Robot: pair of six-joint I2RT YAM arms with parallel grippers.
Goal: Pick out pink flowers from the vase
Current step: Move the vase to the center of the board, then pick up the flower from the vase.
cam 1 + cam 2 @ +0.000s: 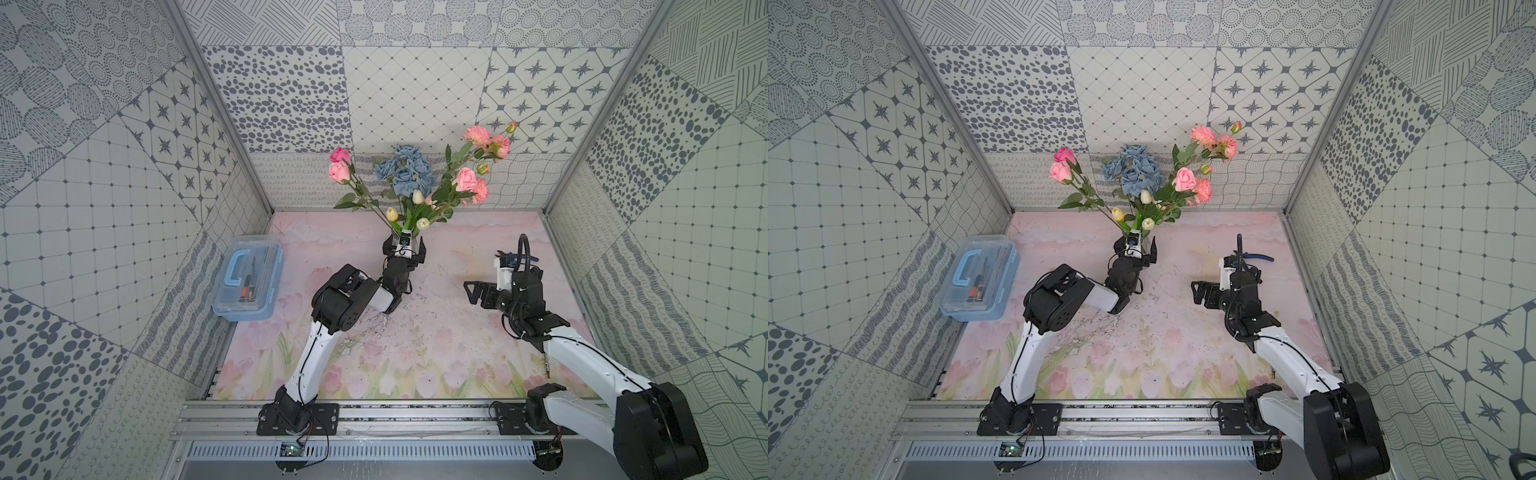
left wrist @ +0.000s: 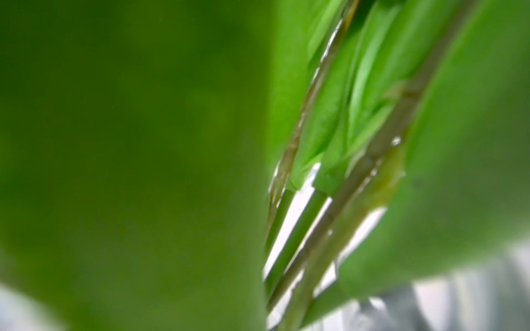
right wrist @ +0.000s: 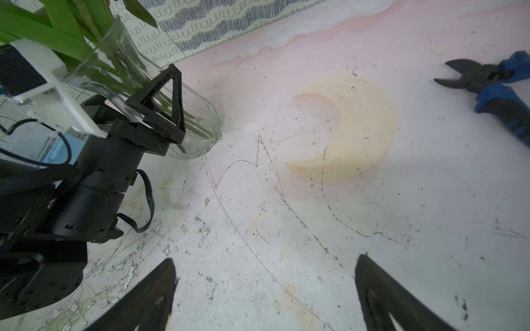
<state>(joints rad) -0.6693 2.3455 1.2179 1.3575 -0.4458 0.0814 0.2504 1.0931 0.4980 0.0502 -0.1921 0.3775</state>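
Mat: pink tulip print, scuffed, scratched, yellow crescent stain. Walls: grey-on-white pattern panels. 12 o'clock: vase, pink flowers in it. L gripper jaws wide, astride vase. R gripper spread, empty, 3 o'clock. Box 9 o'clock; print unreadable.

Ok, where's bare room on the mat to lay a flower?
Widest: the mat between the left arm and right arm, down to the front rail. Smaller: between the box and the left arm. Crowded around the vase, where the open left gripper straddles it, and by the cutters near the right gripper.
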